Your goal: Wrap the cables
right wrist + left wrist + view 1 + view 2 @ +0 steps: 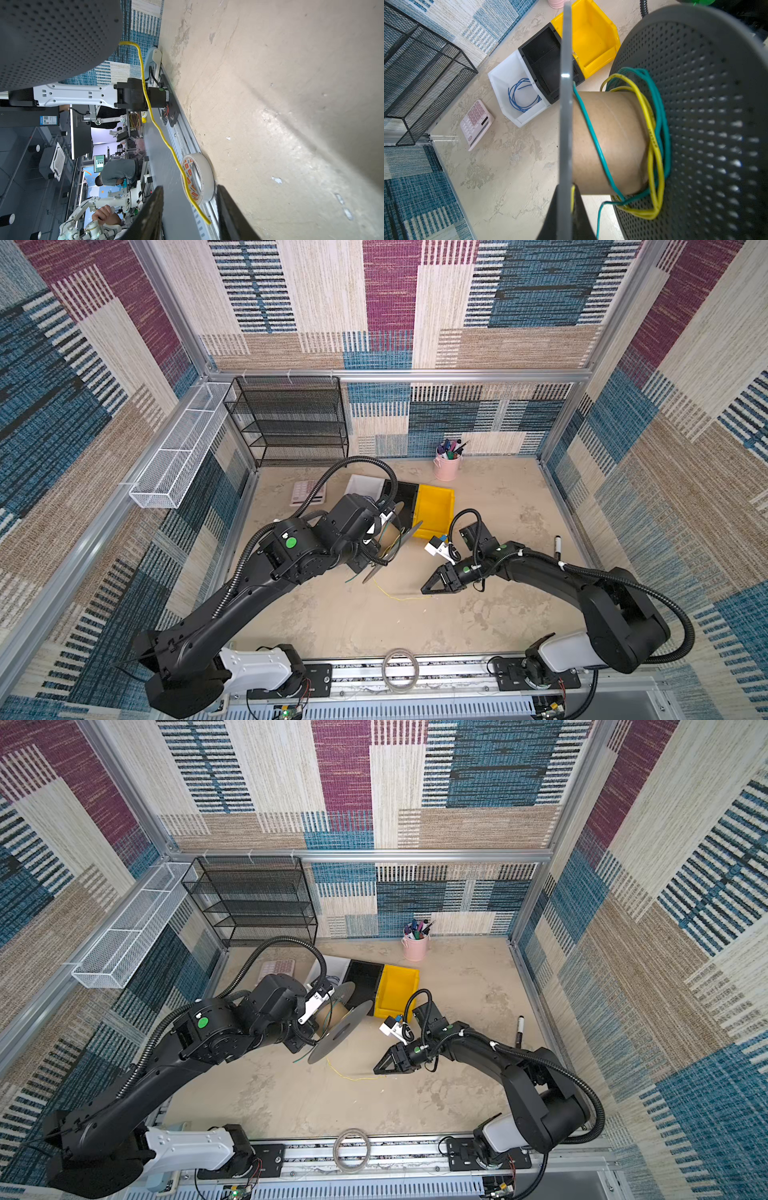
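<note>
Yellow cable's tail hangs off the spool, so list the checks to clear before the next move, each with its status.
1. Left hand clamped on the spool's flange: ok.
2. Right hand open: ok.
3. Yellow cable's free end between the right hand's fingers: ok in the right wrist view.
4. Yellow cable fully wound: not ok, its tail trails off the spool.
5. Green cable fully wound: not ok, one end hangs loose.
6. Blue cable wound: not ok, it lies coiled in the white bin.
</note>
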Controlling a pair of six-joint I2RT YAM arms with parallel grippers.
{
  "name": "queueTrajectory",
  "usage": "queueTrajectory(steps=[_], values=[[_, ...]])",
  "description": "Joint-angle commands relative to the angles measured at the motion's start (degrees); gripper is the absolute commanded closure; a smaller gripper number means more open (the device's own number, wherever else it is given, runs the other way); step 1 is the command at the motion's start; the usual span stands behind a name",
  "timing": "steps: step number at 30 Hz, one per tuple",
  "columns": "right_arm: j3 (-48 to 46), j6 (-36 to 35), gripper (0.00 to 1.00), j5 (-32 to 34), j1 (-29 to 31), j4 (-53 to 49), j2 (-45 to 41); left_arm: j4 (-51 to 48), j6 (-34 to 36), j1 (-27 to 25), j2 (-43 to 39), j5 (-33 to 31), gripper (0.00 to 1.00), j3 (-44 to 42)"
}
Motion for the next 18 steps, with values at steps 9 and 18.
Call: queueTrajectory(steps=[9, 18], values=[[-1.22, 1.16, 0.66, -3.02, 1.16, 1.45, -0.34, 3.80, 0.27, -0.04, 0.08, -0.94, 1.00, -0.17], [-1.22, 1.15, 0.57, -2.38, 2.05, 0.86, -1.13, 3.91, 0.18, -0.04, -0.10, -1.03, 1.00, -0.59]])
